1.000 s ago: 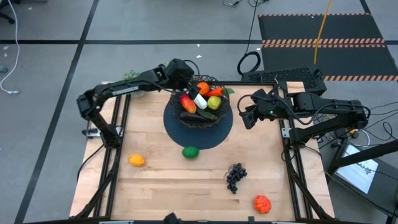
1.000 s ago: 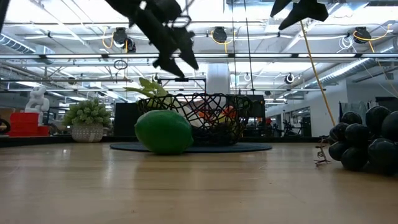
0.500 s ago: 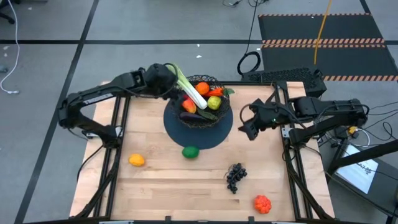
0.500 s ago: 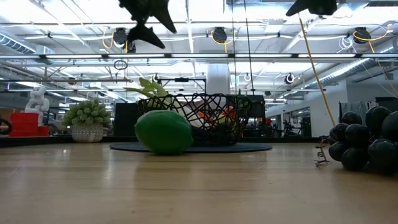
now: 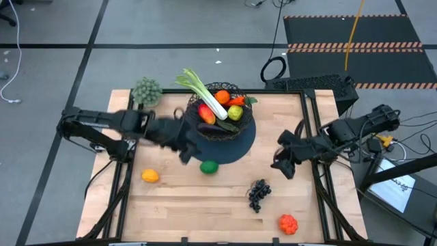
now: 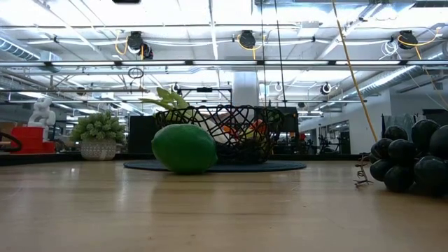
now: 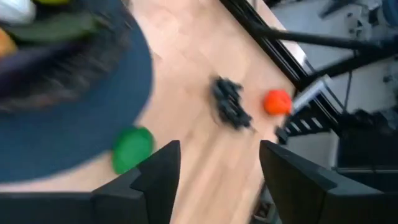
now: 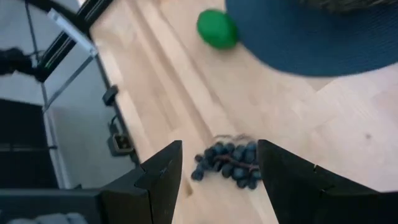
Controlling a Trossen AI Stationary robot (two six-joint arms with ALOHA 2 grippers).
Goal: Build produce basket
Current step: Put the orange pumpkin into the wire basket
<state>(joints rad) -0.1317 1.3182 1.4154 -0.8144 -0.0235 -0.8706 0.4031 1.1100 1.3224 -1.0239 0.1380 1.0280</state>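
Leftmost, near the far-left corner of the table [image 5: 171,205]: a fuzzy grey-green clump [image 5: 146,89], close to the edge. Nearer the front, a yellow lemon [image 5: 150,176] alone on bare wood, well apart from everything. Left gripper [image 5: 186,152] high over the table beside the round dark mat [image 5: 235,152], fingers about half open and closing, nothing between them; a green lime [image 5: 209,166] just beside it at the mat's front edge. On the mat, the black wire basket [image 5: 240,130], already with the leek [image 5: 205,94] sticking out over its far-left rim, plus orange, red and dark pieces inside. Open wood in front of the mat. Further right, dark grapes [image 5: 258,194] and a red-orange fruit [image 5: 288,223] near the front-right corner. Right gripper [image 5: 284,164] over the right side, close to the frame rail, fingers apart and empty, grapes below in the right wrist view.
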